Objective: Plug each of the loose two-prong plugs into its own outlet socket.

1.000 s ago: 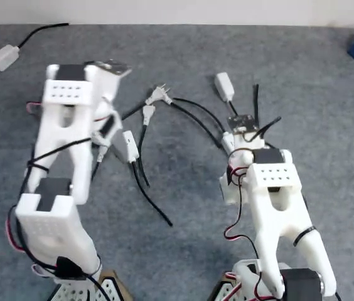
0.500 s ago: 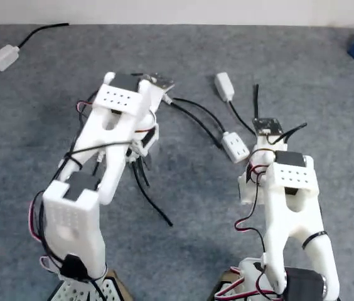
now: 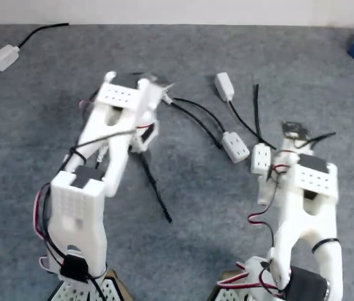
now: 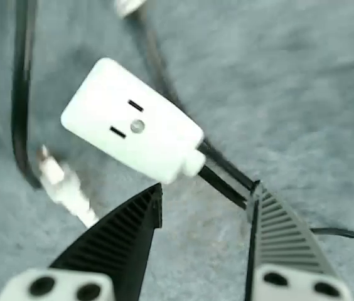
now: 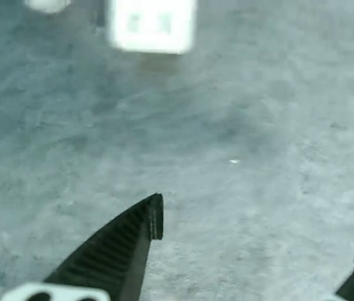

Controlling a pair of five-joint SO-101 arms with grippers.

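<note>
- Progress, as far as it can be judged?
- One pair joined, at the far left, I'd say. On the grey carpet the left arm leans out over the tangle of cords. The right arm stands well apart from it. Nothing else I can see is mated.
- What does the left pincer hold?
- Nothing. It is spread apart. Just ahead of its tips lies a white socket, both slots showing and empty. That socket's black cord runs back into the gap between the tips, and the fingers are not pinching it.
- And the right pincer?
- Also apart and empty, with bare carpet between its tips. A second socket lies on the carpet well ahead of it, with nothing plugged into it.
- Where are the plugs?
- One loose plug lies just outside one finger of the left pincer. It is near the white socket but apart from it, and too blurred for me to read its prongs. From above, a plug end pokes out beside the left arm's far end. I cannot tell whether it is the same one.
- So what is left?
- All but the joined pair, by my reading. A plug has to be grasped, turned to face a socket and pushed home, then the same for every other pair. The left pincer looks nearest to a start, with both a socket and a plug close by its tips.
</note>
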